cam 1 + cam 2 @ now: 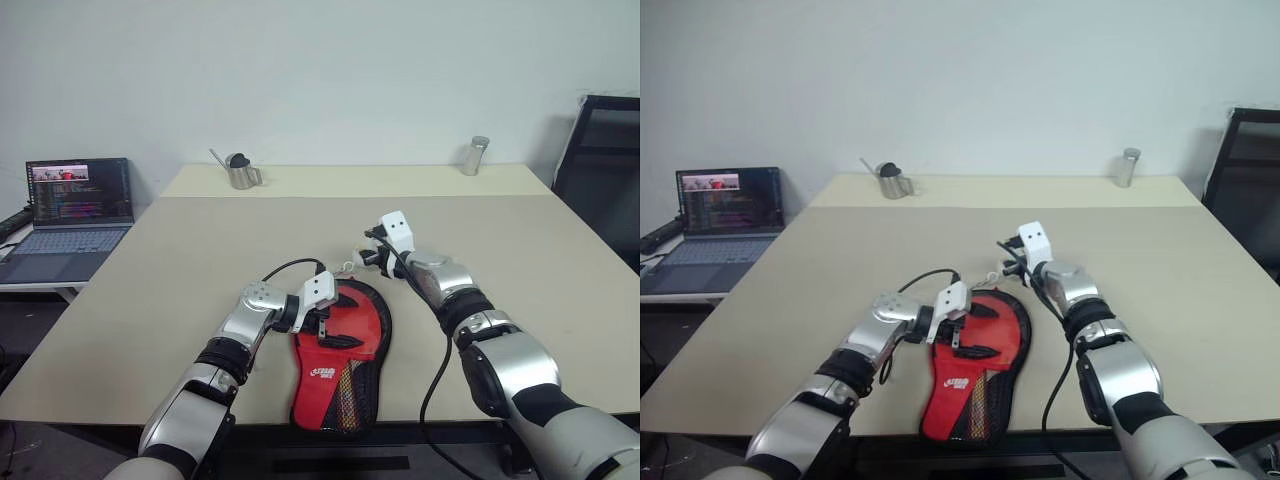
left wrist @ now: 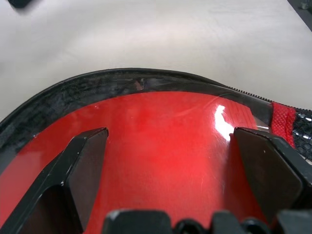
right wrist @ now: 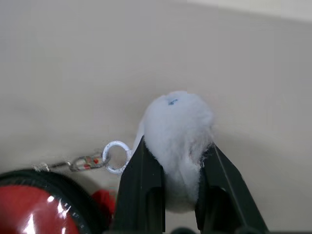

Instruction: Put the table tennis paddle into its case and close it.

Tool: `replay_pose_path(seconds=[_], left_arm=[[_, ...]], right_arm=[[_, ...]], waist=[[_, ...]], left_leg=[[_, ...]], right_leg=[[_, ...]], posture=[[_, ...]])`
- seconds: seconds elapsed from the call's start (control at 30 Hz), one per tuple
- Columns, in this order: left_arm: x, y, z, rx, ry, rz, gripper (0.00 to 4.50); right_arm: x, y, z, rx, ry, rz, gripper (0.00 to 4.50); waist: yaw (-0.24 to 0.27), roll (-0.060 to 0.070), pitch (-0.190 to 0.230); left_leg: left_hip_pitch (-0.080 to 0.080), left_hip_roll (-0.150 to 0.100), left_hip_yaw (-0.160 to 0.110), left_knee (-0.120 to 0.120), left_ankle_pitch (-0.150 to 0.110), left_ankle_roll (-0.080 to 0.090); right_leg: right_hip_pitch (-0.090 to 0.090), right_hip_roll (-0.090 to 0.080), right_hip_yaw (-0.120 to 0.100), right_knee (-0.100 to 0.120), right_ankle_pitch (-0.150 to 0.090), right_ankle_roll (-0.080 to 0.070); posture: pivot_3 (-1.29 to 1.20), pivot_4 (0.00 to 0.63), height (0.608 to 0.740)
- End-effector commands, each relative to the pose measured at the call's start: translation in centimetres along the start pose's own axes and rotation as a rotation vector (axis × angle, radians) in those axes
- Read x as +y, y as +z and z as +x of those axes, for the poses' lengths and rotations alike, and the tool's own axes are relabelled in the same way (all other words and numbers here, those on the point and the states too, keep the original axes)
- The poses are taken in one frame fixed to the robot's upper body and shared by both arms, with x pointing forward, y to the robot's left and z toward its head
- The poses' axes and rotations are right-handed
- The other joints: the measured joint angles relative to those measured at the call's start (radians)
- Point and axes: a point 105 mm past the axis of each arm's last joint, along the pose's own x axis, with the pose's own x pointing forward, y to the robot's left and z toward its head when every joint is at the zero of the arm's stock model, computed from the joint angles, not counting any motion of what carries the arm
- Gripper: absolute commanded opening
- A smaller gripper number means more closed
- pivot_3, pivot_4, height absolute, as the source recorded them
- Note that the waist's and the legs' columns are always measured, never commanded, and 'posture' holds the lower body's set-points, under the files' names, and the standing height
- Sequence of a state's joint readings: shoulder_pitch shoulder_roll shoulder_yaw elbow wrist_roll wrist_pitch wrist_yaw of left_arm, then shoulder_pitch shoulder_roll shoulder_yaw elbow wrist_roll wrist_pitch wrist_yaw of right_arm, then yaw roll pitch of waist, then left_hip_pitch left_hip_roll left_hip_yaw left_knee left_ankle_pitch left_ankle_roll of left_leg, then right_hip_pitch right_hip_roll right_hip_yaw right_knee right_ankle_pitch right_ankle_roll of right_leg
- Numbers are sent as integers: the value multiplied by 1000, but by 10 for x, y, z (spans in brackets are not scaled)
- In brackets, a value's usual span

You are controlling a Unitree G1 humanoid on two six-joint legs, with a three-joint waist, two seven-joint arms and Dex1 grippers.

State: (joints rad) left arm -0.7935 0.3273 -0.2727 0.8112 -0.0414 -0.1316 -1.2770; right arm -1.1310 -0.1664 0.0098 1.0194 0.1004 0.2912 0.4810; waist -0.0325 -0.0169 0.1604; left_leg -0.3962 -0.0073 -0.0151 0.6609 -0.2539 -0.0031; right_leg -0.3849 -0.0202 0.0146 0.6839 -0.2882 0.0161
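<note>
One case (image 1: 341, 362) lies on the one tabletop (image 1: 180, 290), with one red paddle face (image 2: 161, 146) showing inside it. One white fluffy pom-pom (image 3: 178, 141) hangs off its zip by one small metal ring (image 3: 116, 156). Two tools are present, the left tool (image 1: 975, 331) and the right tool (image 3: 177, 195). Farther off stand one metal pitcher (image 1: 240, 172), one metal cylinder (image 1: 475, 156), one laptop (image 1: 75, 210) and one black chair (image 1: 605, 165).

The case (image 1: 338, 372) bears a white logo, too small to read. The laptop (image 1: 76, 205) at nine o'clock shows text, also unreadable.
</note>
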Motion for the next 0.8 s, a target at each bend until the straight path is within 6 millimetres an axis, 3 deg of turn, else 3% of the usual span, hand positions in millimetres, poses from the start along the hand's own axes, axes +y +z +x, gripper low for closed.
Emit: replay_pose_path(seconds=[0.03,0.33,0.8], left_arm=[[-29,-57,5,169,-67,-154,4500],[-28,-55,13,154,-60,-165,4500],[-19,-42,26,104,-45,-178,4500]], right_arm=[[-11,23,-12,-79,-18,-2,330],[-22,11,-42,-58,-53,-32,330],[-52,1,-144,42,-140,-91,330]], waist=[[0,0,-2],[6,2,-5],[38,4,-7]], left_leg=[[0,0,0,0,0,0],[0,-1,-1,0,0,0],[0,-3,-5,1,0,0]], right_leg=[[0,0,0,0,0,0],[2,0,0,-2,0,0],[6,0,-3,-5,0,1]], posture=[[0,150,740],[0,150,740],[0,150,740]])
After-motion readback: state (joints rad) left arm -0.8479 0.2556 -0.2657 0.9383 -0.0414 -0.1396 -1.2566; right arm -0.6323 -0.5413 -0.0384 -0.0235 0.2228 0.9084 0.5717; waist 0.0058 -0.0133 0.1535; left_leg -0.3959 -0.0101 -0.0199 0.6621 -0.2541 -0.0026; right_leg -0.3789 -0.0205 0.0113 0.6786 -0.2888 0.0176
